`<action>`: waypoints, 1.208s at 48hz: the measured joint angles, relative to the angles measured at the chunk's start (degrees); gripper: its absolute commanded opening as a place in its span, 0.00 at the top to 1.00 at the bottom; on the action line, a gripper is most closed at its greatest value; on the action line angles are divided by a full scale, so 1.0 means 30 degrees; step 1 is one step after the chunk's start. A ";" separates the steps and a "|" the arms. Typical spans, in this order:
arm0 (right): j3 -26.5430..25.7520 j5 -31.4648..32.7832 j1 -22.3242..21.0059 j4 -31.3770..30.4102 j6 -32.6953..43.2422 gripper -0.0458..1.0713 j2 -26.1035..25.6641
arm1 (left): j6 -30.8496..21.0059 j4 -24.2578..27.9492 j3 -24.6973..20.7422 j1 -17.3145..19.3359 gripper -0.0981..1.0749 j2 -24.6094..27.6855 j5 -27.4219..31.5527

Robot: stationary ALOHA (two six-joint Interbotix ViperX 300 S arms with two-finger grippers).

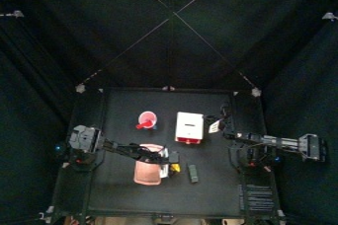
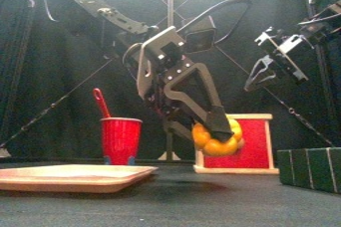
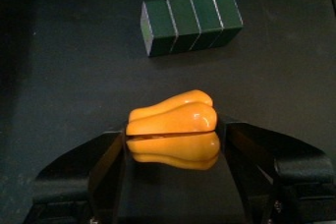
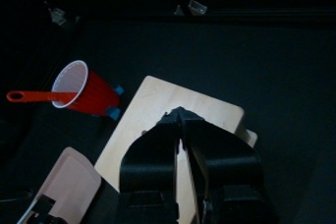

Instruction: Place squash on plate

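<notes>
My left gripper (image 2: 200, 121) is shut on the yellow-orange squash (image 2: 217, 139) and holds it off the table, to the right of the pink plate (image 2: 74, 177). In the left wrist view the squash (image 3: 175, 130) sits between the two jaws. From above, the left gripper (image 1: 164, 156) hangs at the right edge of the plate (image 1: 145, 173). My right gripper (image 4: 180, 120) looks shut and empty, raised to the right of the white box (image 4: 178, 105).
A red cup (image 2: 122, 139) with a red spoon stands behind the plate. The white box with a red edge (image 2: 253, 143) is at the back middle. A dark green block (image 3: 192, 23) lies on the table near the front right (image 2: 309, 168).
</notes>
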 measured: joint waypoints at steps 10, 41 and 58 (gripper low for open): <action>0.0029 -0.0029 -0.0029 0.0117 -0.0029 0.62 0.0000 | -0.0029 0.0527 0.0469 0.0000 0.23 -0.0615 0.0527; 0.0059 -0.0029 -0.0029 0.0117 0.0000 0.62 0.0000 | 0.0029 0.2256 0.7354 -0.0527 0.23 -0.7266 0.0967; 0.0059 -0.0029 -0.0029 0.0117 0.0000 0.62 0.0000 | -0.0059 0.4805 0.8672 -0.0586 0.22 -0.7266 0.0937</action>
